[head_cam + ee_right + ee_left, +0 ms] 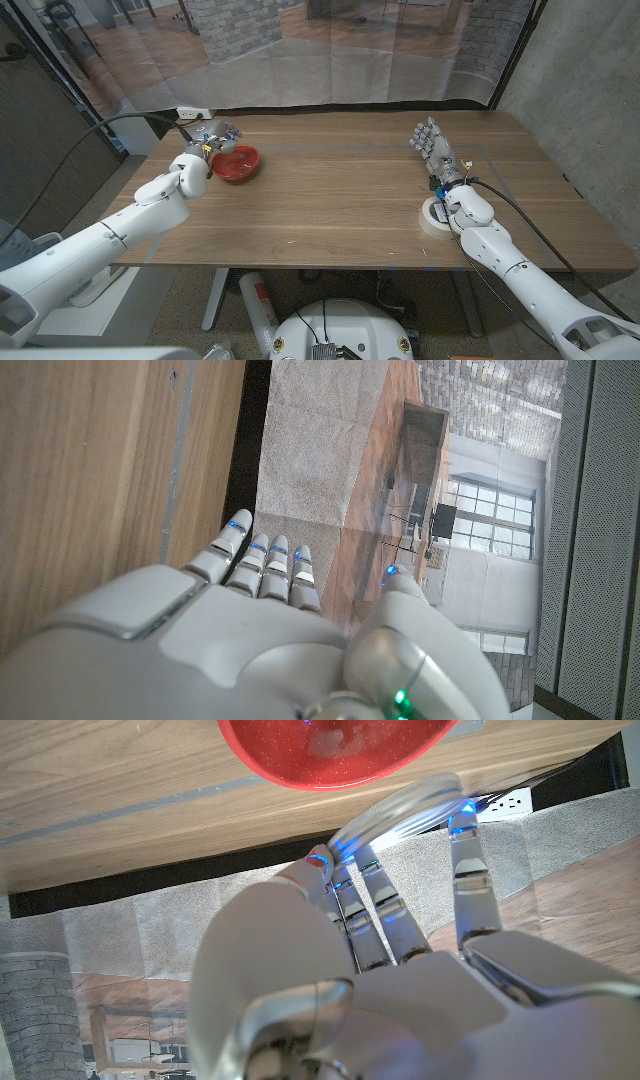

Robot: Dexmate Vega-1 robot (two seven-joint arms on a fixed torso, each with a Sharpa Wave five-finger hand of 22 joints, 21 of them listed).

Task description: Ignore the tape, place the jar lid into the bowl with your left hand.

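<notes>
Left hand [380,970] was seen at the table [340,200] far-left corner, gripping the jar lid [400,812] at the bowl [236,163] rim. Released there, it could be tipped outside. Right hand [432,146] stood spread, empty, near the tape [436,216].
</notes>
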